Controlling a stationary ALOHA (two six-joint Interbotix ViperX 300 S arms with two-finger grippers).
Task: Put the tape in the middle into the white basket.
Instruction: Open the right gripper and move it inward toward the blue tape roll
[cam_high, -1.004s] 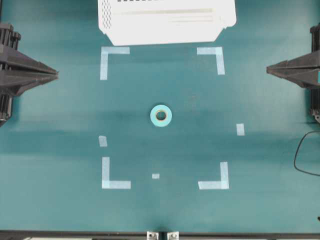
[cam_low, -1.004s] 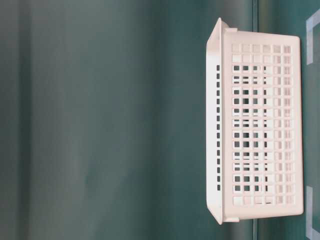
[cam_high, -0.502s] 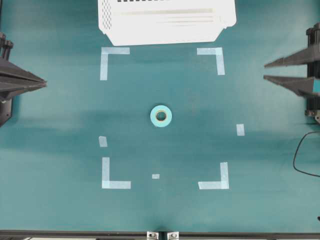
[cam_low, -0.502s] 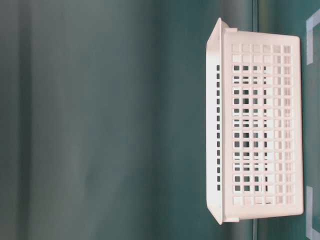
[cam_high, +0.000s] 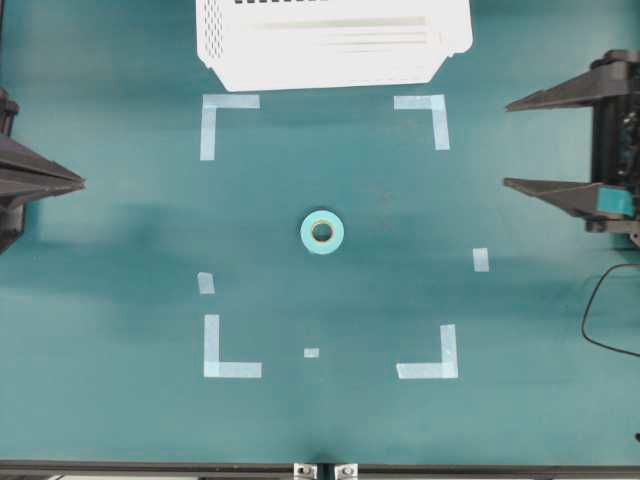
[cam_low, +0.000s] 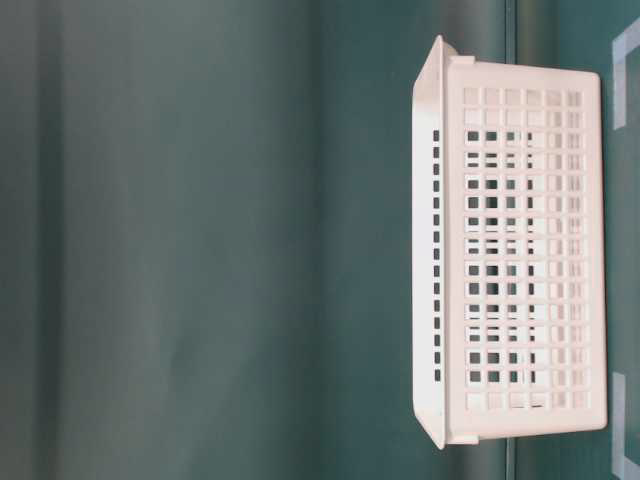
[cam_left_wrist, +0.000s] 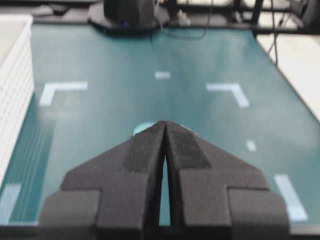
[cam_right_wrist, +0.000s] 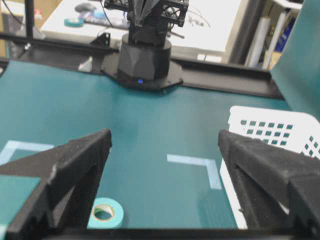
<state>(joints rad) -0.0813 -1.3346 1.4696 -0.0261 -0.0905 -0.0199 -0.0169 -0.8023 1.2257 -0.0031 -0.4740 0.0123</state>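
The approach is in hand — the right gripper (cam_high: 552, 142) is spread wide, the left gripper (cam_left_wrist: 165, 131) pressed together — and the tape (cam_high: 322, 232), well ahead of it on the worktop (cam_high: 120, 420), must be straddled before the white basket (cam_high: 335, 40) is reached.

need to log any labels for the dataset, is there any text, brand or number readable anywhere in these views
None can be read.
tape: plain teal roll, no print visible.
white basket: no label or marking.
pale tape marks on the table: blank.
Clutter on the desk behind the table, right wrist view: too blurred to read.
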